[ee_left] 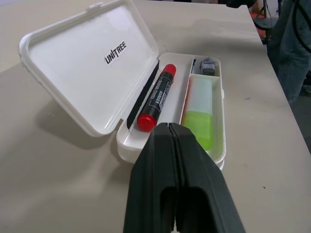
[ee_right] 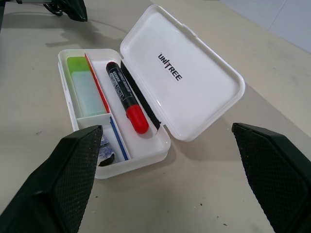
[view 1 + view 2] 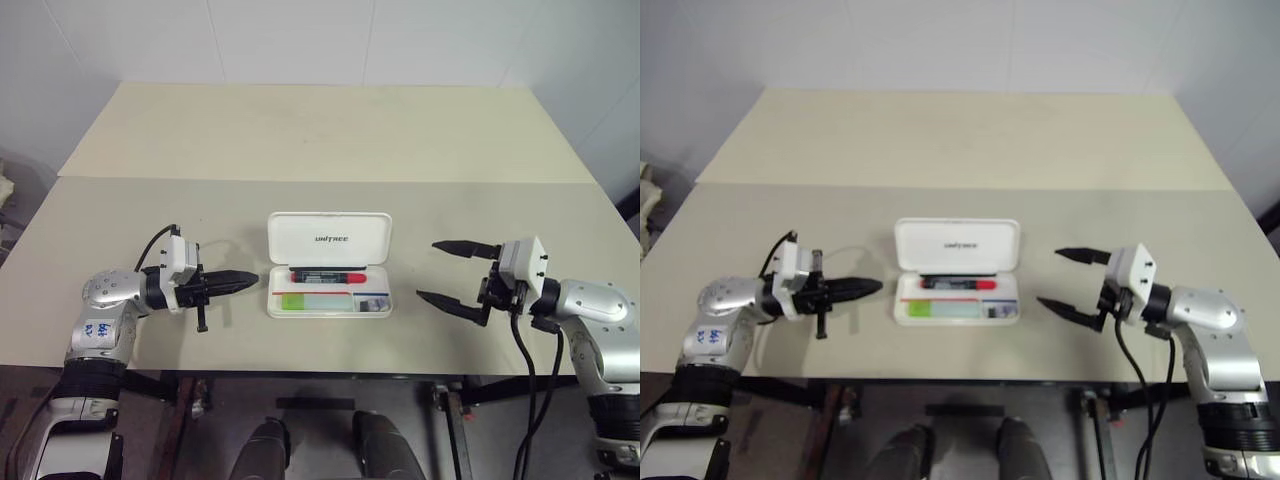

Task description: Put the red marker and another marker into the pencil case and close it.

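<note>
Presently I find the white hinged plastic pencil case [image 3: 329, 279] at frame centre on the beige tabletop [image 3: 330, 130], lid still up. Inside lie the black-barrelled red-capped marker [image 3: 327, 275] and the chunky light green marker [image 3: 296, 301]; only closing remains. Left tool [image 3: 252, 279] is shut, empty; right tool [image 3: 455, 274] is spread wide, empty. Small dark contents of the end compartment are indistinct.

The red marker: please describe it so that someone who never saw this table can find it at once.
In the middle of the beige table lies an open white pencil case. The red marker lies in the long compartment beside the hinge. Its black barrel and red cap separate it from the chunky green marker in the next compartment.
</note>
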Tool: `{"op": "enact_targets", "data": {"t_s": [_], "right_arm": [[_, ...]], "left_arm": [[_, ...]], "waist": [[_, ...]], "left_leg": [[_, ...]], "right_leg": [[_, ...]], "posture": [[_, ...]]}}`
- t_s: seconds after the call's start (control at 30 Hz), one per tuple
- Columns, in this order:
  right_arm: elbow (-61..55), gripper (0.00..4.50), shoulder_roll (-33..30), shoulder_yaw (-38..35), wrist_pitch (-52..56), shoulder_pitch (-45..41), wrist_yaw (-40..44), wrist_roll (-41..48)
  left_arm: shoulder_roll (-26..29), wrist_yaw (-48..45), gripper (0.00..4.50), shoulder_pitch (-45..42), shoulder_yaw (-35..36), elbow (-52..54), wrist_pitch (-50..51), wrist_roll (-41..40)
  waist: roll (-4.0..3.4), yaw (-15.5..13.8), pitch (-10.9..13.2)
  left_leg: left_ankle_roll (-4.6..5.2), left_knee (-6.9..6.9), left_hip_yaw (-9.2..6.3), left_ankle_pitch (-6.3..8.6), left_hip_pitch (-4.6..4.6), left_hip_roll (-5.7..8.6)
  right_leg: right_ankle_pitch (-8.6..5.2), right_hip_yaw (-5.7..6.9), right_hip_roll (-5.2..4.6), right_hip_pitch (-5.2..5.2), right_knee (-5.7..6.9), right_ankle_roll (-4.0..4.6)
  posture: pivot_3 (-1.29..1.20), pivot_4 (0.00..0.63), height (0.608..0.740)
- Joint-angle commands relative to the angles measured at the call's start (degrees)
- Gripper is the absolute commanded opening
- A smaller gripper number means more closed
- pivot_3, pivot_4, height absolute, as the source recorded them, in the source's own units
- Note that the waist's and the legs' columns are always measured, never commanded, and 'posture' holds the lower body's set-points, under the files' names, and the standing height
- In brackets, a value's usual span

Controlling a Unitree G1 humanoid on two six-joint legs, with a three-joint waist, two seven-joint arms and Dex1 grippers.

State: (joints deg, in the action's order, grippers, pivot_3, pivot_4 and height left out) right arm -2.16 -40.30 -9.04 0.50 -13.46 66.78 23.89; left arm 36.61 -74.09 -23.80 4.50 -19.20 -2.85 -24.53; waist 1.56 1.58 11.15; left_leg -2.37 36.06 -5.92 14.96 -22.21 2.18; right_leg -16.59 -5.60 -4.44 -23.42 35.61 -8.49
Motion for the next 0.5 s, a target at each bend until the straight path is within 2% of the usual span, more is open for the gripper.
{"op": "enact_targets", "data": {"t_s": [0.03, 0.23, 0.5], "right_arm": [[-1.1, 4.50, -0.5, 0.1, -0.5, -1.4, -0.3, 0.2], [-0.7, 4.50, -0.3, 0.4, -0.6, -2.1, -0.7, -0.2], [-1.2, 4.50, -0.4, 0.8, -0.4, -2.2, -1.7, -0.4]], "left_arm": [[-0.8, 4.2, 0.03, 0.8, 2.7, -0.4, -1.4, 0.5], [-4.6, 17.9, 0.03, -0.6, 4.9, -3.4, 0.4, 3.2], [-10.6, 28.7, 0.03, -9.3, 1.0, -11.6, 4.0, 9.5]], "waist": [[0.00, 0.0, 0.0], [0.00, -0.1, 0.0], [0.01, -0.4, 0.0]], "left_leg": [[0.00, 0.00, 0.00, 0.00, 0.00, 0.00], [0.00, 0.02, -0.03, 0.00, 0.00, 0.00], [0.00, 0.06, -0.04, -0.01, -0.01, 0.06]], "right_leg": [[0.00, 0.00, 0.00, 0.00, 0.00, 0.00], [0.00, 0.02, 0.01, 0.00, 0.01, -0.01], [0.02, 0.03, 0.00, 0.03, 0.01, -0.04]], "posture": [[0.00, 0.150, 0.740], [0.00, 0.150, 0.740], [0.00, 0.150, 0.740]]}}
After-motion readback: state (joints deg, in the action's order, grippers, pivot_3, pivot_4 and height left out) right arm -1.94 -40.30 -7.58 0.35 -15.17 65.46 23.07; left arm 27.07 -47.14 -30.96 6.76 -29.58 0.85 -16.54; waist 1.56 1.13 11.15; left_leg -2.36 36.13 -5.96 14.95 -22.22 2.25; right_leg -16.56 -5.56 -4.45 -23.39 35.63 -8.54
